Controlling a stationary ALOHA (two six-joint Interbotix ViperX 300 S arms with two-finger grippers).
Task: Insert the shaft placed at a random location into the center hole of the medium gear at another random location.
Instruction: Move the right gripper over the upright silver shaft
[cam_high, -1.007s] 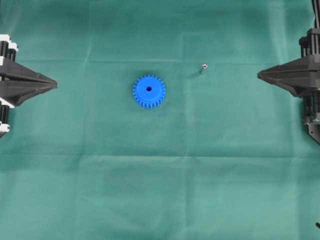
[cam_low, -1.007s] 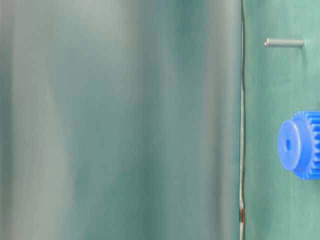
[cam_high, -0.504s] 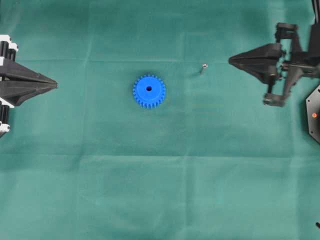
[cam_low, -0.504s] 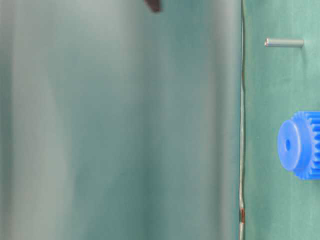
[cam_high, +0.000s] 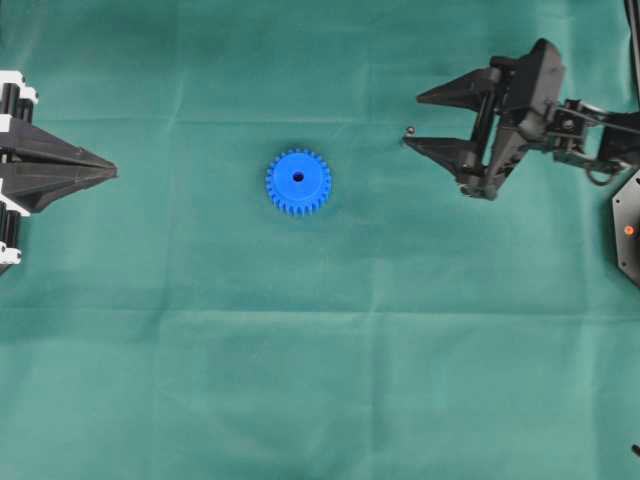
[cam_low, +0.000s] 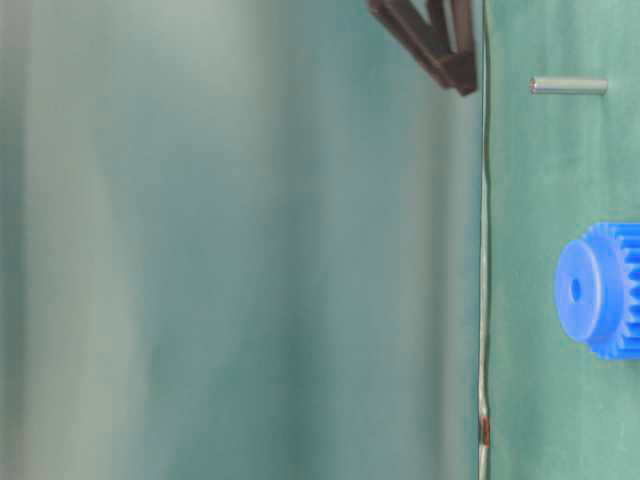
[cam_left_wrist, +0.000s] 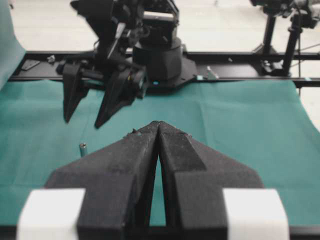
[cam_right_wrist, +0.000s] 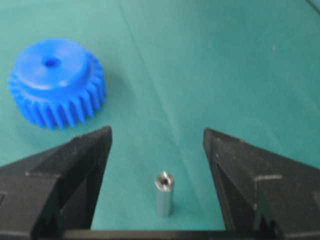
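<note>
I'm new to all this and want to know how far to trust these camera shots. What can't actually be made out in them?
- Medium gear: in the table-level view its right part is cut off by the frame edge.
- Center hole: how deep it goes is lost in shadow in every view.
- Right hand: in the table-level view only a dark tip shows at the top edge.
- Shaft: overhead, just a tiny dot, its length unreadable.
- Left hand: its own fingers block the cloth ahead.

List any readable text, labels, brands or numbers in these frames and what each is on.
No readable text in any view.
The gear: plain blue, no markings.
The shaft: bare metal, no markings.
The cloth: plain green.
The left gripper and the right gripper: plain black, no lettering.
The background frame in the left wrist view: small bits on it, too blurred to tell if they are labels.
</note>
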